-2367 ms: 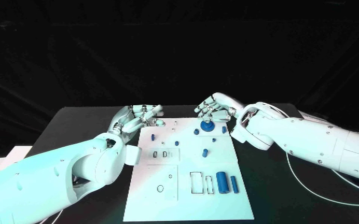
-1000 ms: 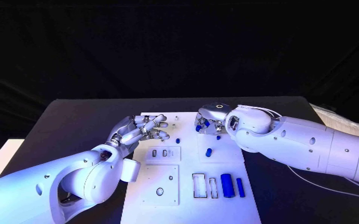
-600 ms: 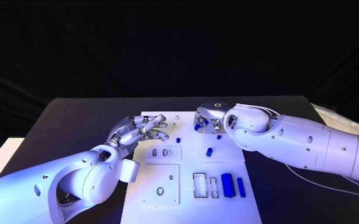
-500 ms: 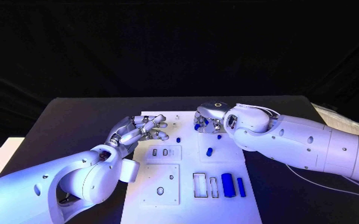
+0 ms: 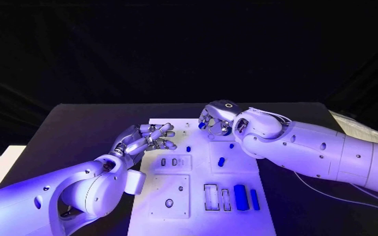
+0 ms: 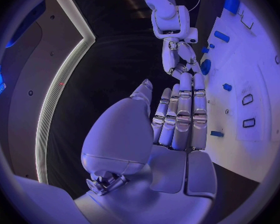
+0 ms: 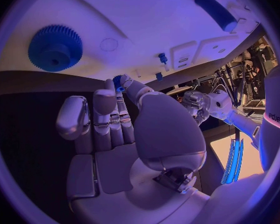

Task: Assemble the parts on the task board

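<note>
At the left of the black bench [image 5: 83, 124], the left robot hand [image 5: 149, 137] hovers over the far-left edge of the white task board [image 5: 177, 189], released and grasping nothing; the left wrist view shows its fingers [image 6: 180, 112] stretched out side by side above the dark surface just beside the board. Across the board lie small blue parts: a short peg [image 5: 188, 148] near the middle, a stubby piece [image 5: 221, 161] a little nearer the robot, and, at the near right, a thick blue cylinder [image 5: 240, 197] with a slimmer blue rod [image 5: 253, 199] just beside it. At the far end of the board the right robot hand [image 5: 214, 124] is raised, pinching a small blue part [image 7: 118, 81] between thumb and fingertip. The right wrist view shows a blue gear [image 7: 55, 47] lying flat on the board, apart from that hand.
</note>
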You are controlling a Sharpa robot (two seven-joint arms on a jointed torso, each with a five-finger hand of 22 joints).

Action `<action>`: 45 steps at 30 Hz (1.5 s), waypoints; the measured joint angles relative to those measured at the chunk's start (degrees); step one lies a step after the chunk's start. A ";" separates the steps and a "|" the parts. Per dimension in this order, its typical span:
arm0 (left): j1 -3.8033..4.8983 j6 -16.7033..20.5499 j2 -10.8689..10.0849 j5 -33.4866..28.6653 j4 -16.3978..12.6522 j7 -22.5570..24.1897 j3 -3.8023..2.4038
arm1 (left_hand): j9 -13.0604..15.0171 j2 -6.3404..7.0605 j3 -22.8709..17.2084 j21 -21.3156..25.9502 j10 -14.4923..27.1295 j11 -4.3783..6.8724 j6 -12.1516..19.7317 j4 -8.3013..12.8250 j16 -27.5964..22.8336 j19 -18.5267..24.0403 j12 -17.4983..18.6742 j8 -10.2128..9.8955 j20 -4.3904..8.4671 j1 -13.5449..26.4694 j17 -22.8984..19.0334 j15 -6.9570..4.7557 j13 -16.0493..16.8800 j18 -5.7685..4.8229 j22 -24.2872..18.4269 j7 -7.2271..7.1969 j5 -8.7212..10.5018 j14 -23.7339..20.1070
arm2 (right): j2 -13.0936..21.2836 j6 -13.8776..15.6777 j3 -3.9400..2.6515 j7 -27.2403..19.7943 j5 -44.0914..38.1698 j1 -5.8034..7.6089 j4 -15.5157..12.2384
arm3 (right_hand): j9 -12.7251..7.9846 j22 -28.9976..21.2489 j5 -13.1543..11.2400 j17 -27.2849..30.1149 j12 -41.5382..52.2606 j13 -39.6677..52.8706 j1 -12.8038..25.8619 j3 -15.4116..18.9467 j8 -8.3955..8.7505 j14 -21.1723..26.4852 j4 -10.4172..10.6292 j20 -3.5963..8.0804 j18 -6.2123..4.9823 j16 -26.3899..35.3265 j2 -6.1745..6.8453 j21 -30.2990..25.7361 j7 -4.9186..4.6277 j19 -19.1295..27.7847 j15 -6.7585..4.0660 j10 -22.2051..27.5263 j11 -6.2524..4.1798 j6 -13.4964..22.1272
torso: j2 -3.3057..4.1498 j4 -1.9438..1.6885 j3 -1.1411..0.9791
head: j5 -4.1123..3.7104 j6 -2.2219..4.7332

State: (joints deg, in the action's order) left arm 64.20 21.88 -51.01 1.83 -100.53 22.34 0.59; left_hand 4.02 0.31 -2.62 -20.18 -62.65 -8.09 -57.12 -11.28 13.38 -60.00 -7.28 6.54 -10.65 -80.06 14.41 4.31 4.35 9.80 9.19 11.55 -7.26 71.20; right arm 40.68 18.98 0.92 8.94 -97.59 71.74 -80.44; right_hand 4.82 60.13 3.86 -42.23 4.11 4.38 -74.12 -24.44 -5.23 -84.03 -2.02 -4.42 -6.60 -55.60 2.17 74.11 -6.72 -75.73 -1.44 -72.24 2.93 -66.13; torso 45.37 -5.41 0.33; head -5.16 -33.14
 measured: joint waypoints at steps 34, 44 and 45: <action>0.16 -0.56 -0.44 -0.03 -0.61 -0.44 0.00 | 0.01 0.00 0.00 0.00 0.00 0.00 0.00 0.00 0.00 0.01 0.00 0.00 0.00 0.00 0.10 0.00 -0.02 0.00 -0.02 0.00 0.00 0.00 | -8.65 1.93 0.15 1.66 1.21 0.62 7.97 | 0.00 0.35 0.25 -0.31 -0.25 -0.10 0.00 -0.51 0.79 0.00 0.51 0.00 -0.01 -0.67 0.04 0.45 0.20 0.01 0.01 0.01 0.01 0.20 | 1.13 -0.94 0.19 | -0.15 0.42; 0.17 -0.59 -0.45 -0.03 -0.61 -0.50 0.00 | 0.02 0.00 0.00 0.00 0.00 0.00 0.00 0.00 0.00 0.01 0.00 0.00 -0.01 0.00 0.10 0.00 -0.02 0.00 -0.02 0.00 0.00 0.00 | -8.99 1.22 0.15 1.64 1.02 0.74 7.94 | 0.00 0.34 0.21 -0.15 -0.24 -0.12 0.00 -0.51 0.76 0.00 0.51 0.00 -0.01 -0.67 0.04 0.45 0.08 0.01 0.01 0.01 0.01 0.08 | 1.22 -1.09 0.23 | -0.32 0.36; 0.17 -0.59 -0.46 -0.03 -0.61 -0.50 0.00 | 0.02 0.00 0.00 0.00 0.00 0.00 0.00 0.00 0.00 0.01 0.00 0.00 -0.01 0.00 0.10 0.00 -0.02 0.00 -0.02 0.00 0.00 0.00 | -8.99 1.12 0.14 1.64 0.98 0.76 7.93 | 0.00 0.34 0.20 -0.15 -0.24 -0.13 0.00 -0.51 0.76 0.00 0.51 0.00 -0.01 -0.67 0.05 0.45 0.08 0.01 0.01 0.01 0.01 0.08 | 1.22 -1.12 0.23 | -0.32 0.33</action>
State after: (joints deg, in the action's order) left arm 64.37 21.29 -51.46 1.80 -101.14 21.84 0.59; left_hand 4.03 0.31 -2.63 -20.18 -62.64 -8.09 -57.12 -11.28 13.38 -59.99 -7.28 6.54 -10.66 -80.05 14.50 4.31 4.32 9.80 9.17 11.55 -7.26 71.20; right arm 31.69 20.11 1.06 10.58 -96.60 72.49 -72.51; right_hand 4.83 60.47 4.06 -42.38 3.87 4.25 -74.12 -24.94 -4.47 -84.03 -1.52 -4.42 -6.61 -56.26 2.21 74.56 -6.64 -75.72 -1.44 -72.23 2.94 -66.05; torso 46.59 -6.53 0.55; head -5.48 -32.81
